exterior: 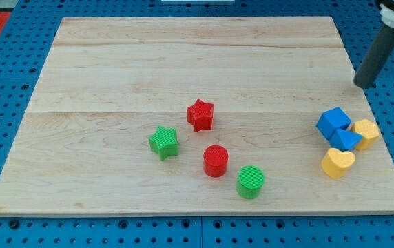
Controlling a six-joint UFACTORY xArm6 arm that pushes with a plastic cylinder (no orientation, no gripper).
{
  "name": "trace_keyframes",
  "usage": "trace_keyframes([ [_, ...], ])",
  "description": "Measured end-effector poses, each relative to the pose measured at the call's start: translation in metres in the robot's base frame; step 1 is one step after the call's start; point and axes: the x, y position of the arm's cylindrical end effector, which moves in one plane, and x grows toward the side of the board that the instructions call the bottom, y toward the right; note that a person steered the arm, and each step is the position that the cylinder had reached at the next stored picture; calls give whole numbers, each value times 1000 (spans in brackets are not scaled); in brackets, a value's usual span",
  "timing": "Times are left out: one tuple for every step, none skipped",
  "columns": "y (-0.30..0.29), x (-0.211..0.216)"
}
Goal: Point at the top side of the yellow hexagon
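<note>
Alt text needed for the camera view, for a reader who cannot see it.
My tip rests at the wooden board's right edge, above a cluster: blue cube, second blue block, yellow hexagon, yellow heart. Mid-board sit a red star, green star, red cylinder and green cylinder.

No readable text anywhere

Nothing legible appeared in the camera view: the wooden counter [183, 62] carried no label, brand, number or sign, the coloured blocks bore only plain ribbed faces, and the blue perforated surface around the counter showed no markings that could be read.
</note>
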Motion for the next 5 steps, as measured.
trace_keyframes([
  [10, 1],
  [9, 11],
  [-11, 21],
  [-31, 33],
  [-35, 52],
])
